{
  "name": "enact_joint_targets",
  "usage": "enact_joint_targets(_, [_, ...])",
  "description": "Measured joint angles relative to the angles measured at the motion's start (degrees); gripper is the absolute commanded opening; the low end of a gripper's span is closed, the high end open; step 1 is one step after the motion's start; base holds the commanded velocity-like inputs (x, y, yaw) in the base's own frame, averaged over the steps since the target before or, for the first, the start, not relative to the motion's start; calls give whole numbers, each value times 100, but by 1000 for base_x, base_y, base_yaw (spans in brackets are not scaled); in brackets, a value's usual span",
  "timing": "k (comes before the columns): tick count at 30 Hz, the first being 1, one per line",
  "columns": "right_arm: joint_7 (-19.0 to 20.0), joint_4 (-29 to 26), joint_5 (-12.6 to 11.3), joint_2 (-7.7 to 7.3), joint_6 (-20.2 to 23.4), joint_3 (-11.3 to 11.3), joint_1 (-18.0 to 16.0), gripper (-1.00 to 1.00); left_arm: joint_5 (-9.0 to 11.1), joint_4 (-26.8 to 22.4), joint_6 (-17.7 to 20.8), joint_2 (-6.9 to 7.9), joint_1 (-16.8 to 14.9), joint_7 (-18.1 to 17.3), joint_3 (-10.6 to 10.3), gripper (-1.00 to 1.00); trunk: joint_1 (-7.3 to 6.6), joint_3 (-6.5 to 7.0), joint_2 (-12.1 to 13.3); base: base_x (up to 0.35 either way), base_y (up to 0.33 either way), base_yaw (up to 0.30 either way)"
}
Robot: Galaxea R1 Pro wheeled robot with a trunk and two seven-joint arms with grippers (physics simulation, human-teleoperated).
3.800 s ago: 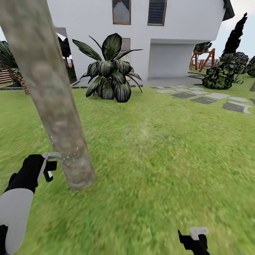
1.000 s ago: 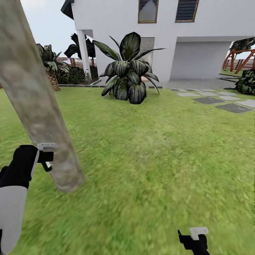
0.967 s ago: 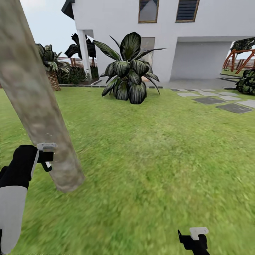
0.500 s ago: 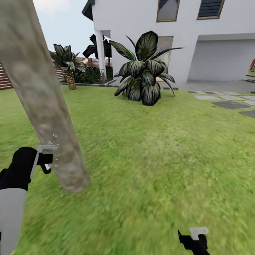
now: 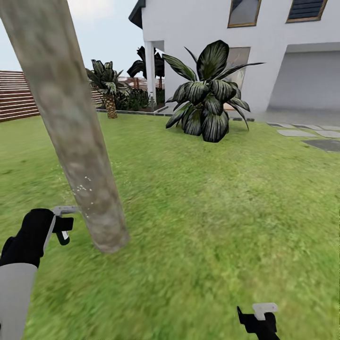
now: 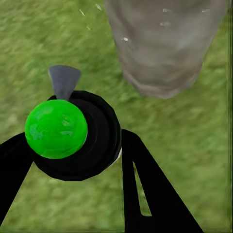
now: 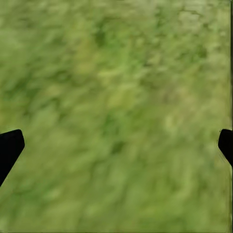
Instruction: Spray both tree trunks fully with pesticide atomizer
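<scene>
My left gripper (image 5: 65, 222) hangs low beside the foot of a thick, mottled grey-tan tree trunk (image 5: 80, 141). In the left wrist view the left gripper (image 6: 73, 150) is shut on the pesticide atomizer (image 6: 73, 131), a round black bottle whose top shows bright green. Its grey nozzle points toward the trunk (image 6: 165, 43). White specks of pesticide (image 5: 83, 188) dot the trunk's lower part and float near it (image 6: 125, 39). My right gripper (image 5: 259, 318) is low at the front right, open over bare grass, with its fingertips (image 7: 10, 145) spread wide apart.
A large dark-leaved plant (image 5: 208, 104) stands on the lawn before a white house (image 5: 198, 28). A small palm (image 5: 108, 89) and a brown slat fence (image 5: 16, 97) lie far left. Grey stepping stones (image 5: 302, 133) run at the far right.
The camera has swung left, so the plant and house sit further right and more of the fence has come into sight. White specks still show low on the trunk. The right arm holds its pose, while the left has moved down a little.
</scene>
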Motion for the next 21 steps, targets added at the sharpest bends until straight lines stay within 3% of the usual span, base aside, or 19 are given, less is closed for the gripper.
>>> enact_joint_targets(14, [0,0,0,-3,-2,0,0,100,-46,0,3,33,43,-6,40,-100,0,0,0,-7,-269,3])
enact_joint_targets(17, [0,0,0,3,-1,0,-2,100,-46,-2,-2,62,290,12,56,-100,0,0,0,212,-205,218])
enact_joint_targets(21, [0,0,0,6,0,0,1,100,-25,-18,-1,42,328,19,42,-100,0,0,0,225,-195,269])
